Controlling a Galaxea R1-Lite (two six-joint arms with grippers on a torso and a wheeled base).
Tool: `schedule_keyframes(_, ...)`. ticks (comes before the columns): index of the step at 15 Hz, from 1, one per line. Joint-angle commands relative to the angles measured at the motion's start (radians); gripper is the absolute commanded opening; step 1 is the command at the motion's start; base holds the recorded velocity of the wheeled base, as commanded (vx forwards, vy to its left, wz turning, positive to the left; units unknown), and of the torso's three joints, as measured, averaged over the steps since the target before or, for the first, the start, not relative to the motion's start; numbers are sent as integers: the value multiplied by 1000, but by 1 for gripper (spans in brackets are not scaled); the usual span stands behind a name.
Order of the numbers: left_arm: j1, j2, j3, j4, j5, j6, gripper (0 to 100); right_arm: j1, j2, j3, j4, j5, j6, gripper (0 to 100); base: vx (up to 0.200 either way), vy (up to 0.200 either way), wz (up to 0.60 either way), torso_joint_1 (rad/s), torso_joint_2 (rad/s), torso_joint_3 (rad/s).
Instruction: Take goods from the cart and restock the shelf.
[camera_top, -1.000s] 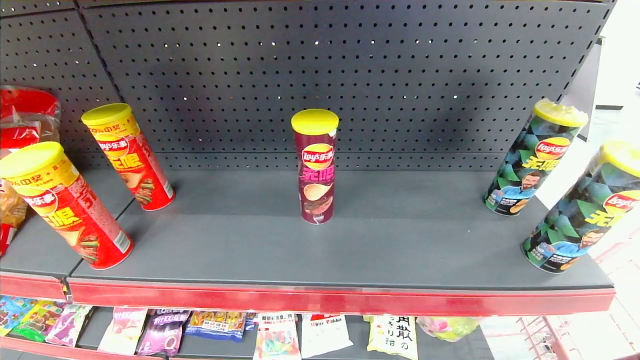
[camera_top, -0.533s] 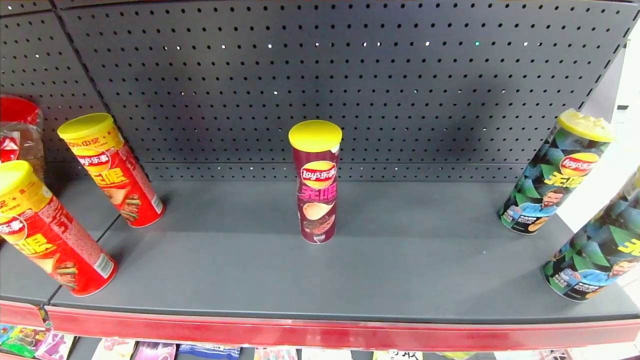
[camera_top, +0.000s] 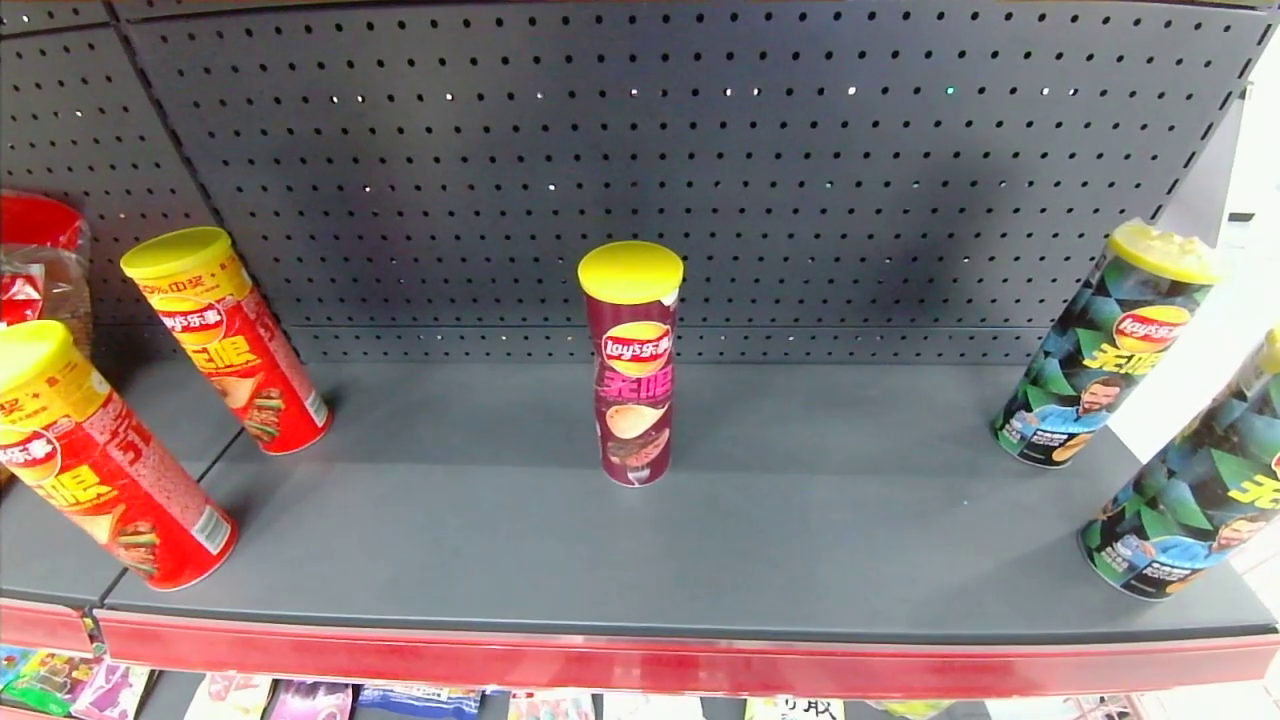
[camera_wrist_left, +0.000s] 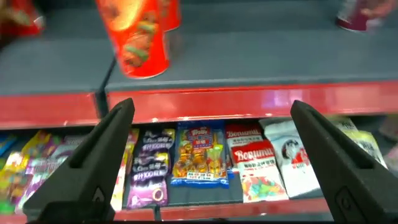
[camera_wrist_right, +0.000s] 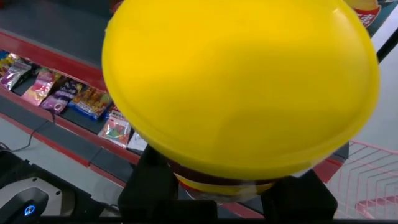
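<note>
Change: the whole head view has shifted since a second ago, so the camera moved; the cans on the shelf (camera_top: 800, 540) keep their places.
Head view, middle: a purple can (camera_top: 632, 380) stands upright alone, well apart from the others, before the pegboard (camera_top: 640, 150).
Head view, left: two red cans (camera_top: 225, 335) (camera_top: 100, 460), one behind the other, beside a clear bag (camera_top: 35, 250).
Head view, right: two green cans (camera_top: 1100, 350) (camera_top: 1190, 500) near the shelf end.
Left wrist view: left jaws stand wide apart with nothing between them, before the red shelf edge (camera_wrist_left: 249, 99); a red can (camera_wrist_left: 140, 37) stands above, and sweet packets (camera_wrist_left: 199, 162) lie on the lower shelf.
Right wrist view: right jaws are clamped on the held can (camera_wrist_right: 242, 87), seen from its yellow lid; the can is off the shelf, with a pink wire frame (camera_wrist_right: 367, 180) below.
</note>
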Motion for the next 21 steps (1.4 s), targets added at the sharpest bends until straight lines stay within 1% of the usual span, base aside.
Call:
schedule_keyframes(1, -29, 164, -197, -8, -59, -27, 100, 13, 3, 0, 0, 3, 0, 0, 0, 0, 0, 0, 0, 0)
schedule_keyframes(2, -49, 322, -337, -11, -83, -88, 100, 13, 17, 0, -2, 3, 0, 0, 0, 0, 0, 0, 0, 0)
schedule_keyframes(3, -80, 416, -415, -15, -132, -103, 100, 14, 23, 0, -3, 3, 0, 0, 0, 0, 0, 0, 0, 0)
schedule_keyframes(4, -149, 543, -458, -19, -271, -57, 100, 14, 46, -2, -9, 3, 2, 0, 0, 0, 0, 0, 0, 0)
schedule_keyframes(5, -176, 643, -475, -29, -350, -25, 100, 14, 49, -3, -11, 4, 2, 0, 0, 0, 0, 0, 0, 0)
schedule_keyframes(6, -186, 753, -487, -71, -396, -17, 100, 14, 58, -3, -11, 4, 2, 0, 0, 0, 0, 0, 0, 0)
schedule_keyframes(7, -202, 870, -496, -161, -439, -16, 100, 14, 65, -3, -11, 6, 2, 0, 0, 0, 0, 0, 0, 0)
schedule_keyframes(8, -230, 962, -501, -250, -464, -14, 100, 14, 77, -11, -13, 6, 2, 0, 0, 0, 0, 0, 0, 0)
schedule_keyframes(9, -258, 1057, -512, -324, -468, -14, 100, 14, 83, -15, -13, 6, 2, 0, 0, 0, 0, 0, 0, 0)
schedule_keyframes(11, -318, 1213, -559, -402, -470, -8, 100, 14, 86, -18, -13, 4, 2, 0, 0, 0, 0, 0, 0, 0)
schedule_keyframes(12, -336, 1284, -590, -430, -473, 13, 100, 14, 86, -20, -13, 4, 2, 0, 0, 0, 0, 0, 0, 0)
schedule_keyframes(13, -339, 1345, -625, -437, -488, 47, 100, 14, 89, -22, -13, 4, 2, 0, 0, 0, 0, 0, 0, 0)
schedule_keyframes(14, -337, 1411, -671, -437, -524, 102, 100, 14, 91, -22, -13, 4, 2, 0, 0, 0, 0, 0, 0, 0)
schedule_keyframes(15, -337, 1466, -711, -437, -550, 136, 100, 14, 91, -22, -13, 3, 2, 0, 0, 0, 0, 0, 0, 0)
schedule_keyframes(16, -337, 1466, -711, -437, -550, 136, 100, 14, 91, -22, -13, 3, 2, 0, 0, 0, 0, 0, 0, 0)
schedule_keyframes(17, -344, 1546, -780, -437, -557, 156, 100, 13, 91, -22, -13, 1, 2, 0, 0, 0, 0, 0, 0, 0)
schedule_keyframes(18, -364, 1589, -832, -437, -557, 158, 100, 13, 89, -25, -13, -2, 2, 0, 0, 0, 0, 0, 0, 0)
schedule_keyframes(19, -374, 1620, -864, -437, -557, 159, 100, 13, 89, -25, -13, -2, 2, 0, 0, 0, 0, 0, 0, 0)
schedule_keyframes(21, -393, 1686, -929, -439, -557, 187, 100, 13, 88, -25, -13, -4, 2, 0, 0, 0, 0, 0, 0, 0)
